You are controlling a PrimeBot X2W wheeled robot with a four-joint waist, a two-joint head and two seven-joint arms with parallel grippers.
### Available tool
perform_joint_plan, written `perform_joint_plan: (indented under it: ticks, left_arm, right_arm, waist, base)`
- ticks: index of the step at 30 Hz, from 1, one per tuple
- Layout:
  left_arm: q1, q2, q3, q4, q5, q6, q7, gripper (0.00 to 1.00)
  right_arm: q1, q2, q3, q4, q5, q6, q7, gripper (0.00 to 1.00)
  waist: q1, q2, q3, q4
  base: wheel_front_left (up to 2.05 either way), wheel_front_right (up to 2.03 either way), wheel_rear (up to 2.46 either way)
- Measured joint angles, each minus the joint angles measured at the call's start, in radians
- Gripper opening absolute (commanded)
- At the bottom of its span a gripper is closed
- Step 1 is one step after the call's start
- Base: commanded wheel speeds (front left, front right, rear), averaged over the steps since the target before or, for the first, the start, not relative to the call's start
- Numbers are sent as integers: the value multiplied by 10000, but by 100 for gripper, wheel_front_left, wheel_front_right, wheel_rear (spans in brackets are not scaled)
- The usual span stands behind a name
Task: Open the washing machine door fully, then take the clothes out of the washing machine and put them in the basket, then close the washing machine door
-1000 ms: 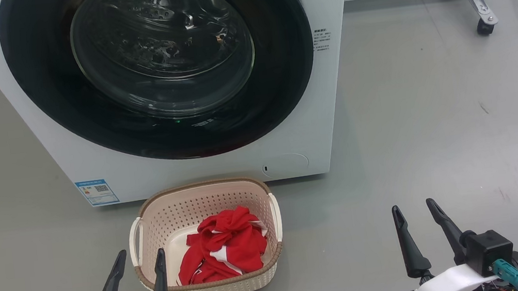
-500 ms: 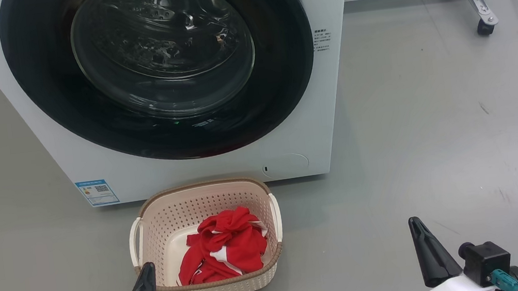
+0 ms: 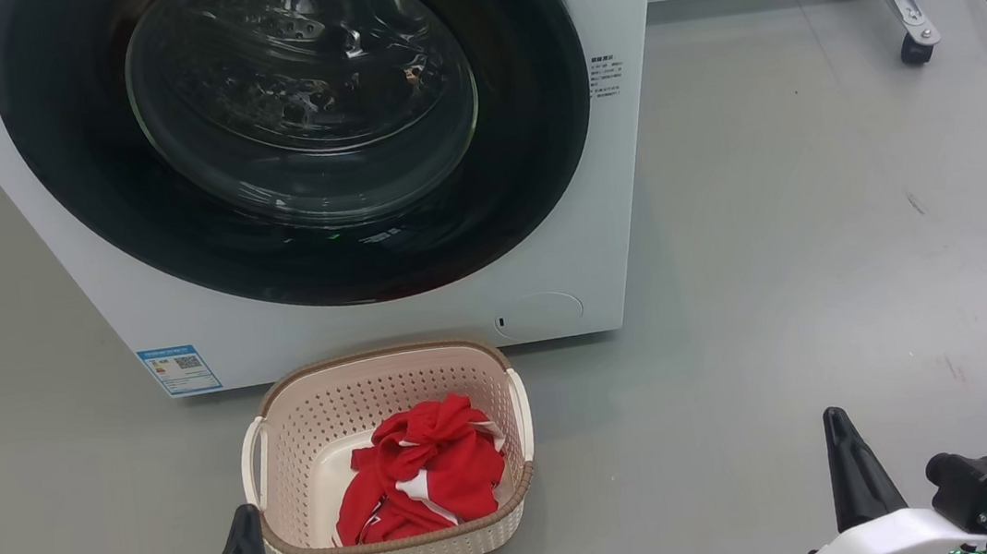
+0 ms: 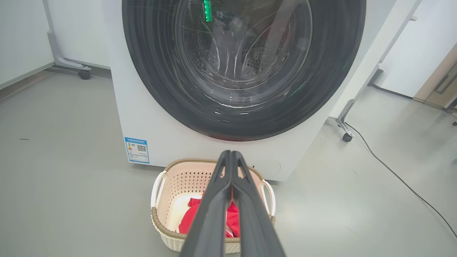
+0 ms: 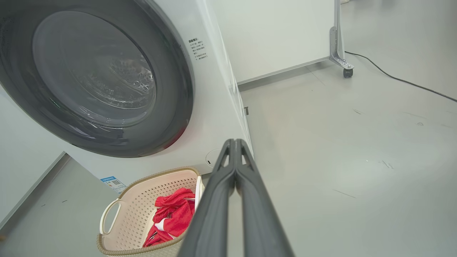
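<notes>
**Both pincers empty, and the left one is crowding the basket**

Your left pincer (image 3: 244,519) is sitting with its two fingers pressed together, gripping nothing. Its tip is just beside the near left corner of the basket (image 3: 377,357). Your right pincer (image 3: 837,424) is pressed together and empty too, hovering over bare floor (image 3: 777,235) well to the right of the basket.

The clothes (image 3: 423,475) are lying in a red heap toward the right side of the basket, below its rim. The basket is standing on the floor close against the foot of the washing machine (image 3: 323,333), directly under the door (image 3: 295,123). The door is looking flush with the white front.

Here is what you are risking:

- **The basket:** It is looking light. If you are swinging the left arm forward or to the right, the closed fingers could catch the rim and shove or tip it, spilling the heap onto the floor.
- **The door:** I am judging it closed, but the catch is not showing. If it is not latched, it could drift open and leave the last step undone.
- **The drum:** The glass is throwing reflections. No red is showing through it, yet a small piece low in the drum could be going unnoticed.
</notes>
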Motion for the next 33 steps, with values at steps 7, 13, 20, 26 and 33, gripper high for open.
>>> perform_joint_plan:
  ticks: [7,13,20,26,33]
  left_arm:
    - [-26,2,159,2,-984,-13,259,0]
    - [-49,2,305,13,-1764,-13,443,0]
    - [-166,12,426,44,-2548,-50,702,0]
    - [-245,33,527,73,-3411,-59,874,0]
    - [-414,71,694,115,-4334,-84,1139,0]
  right_arm:
    - [-36,-15,-255,-4,980,6,192,0]
    - [-120,-88,-435,-4,1827,84,383,0]
    - [-268,-182,-602,8,2669,144,552,0]
    - [-391,-242,-765,65,3536,211,752,0]
    - [-534,-311,-941,153,4502,355,974,0]
  waist:
    - [0,0,2,-38]
    - [0,0,4,-72]
    - [0,0,3,-107]
    - [0,0,3,-143]
    - [0,0,2,-185]
  base:
    - [0,0,0]
    - [0,0,0]
    - [0,0,0]
    - [0,0,0]
    - [0,0,0]
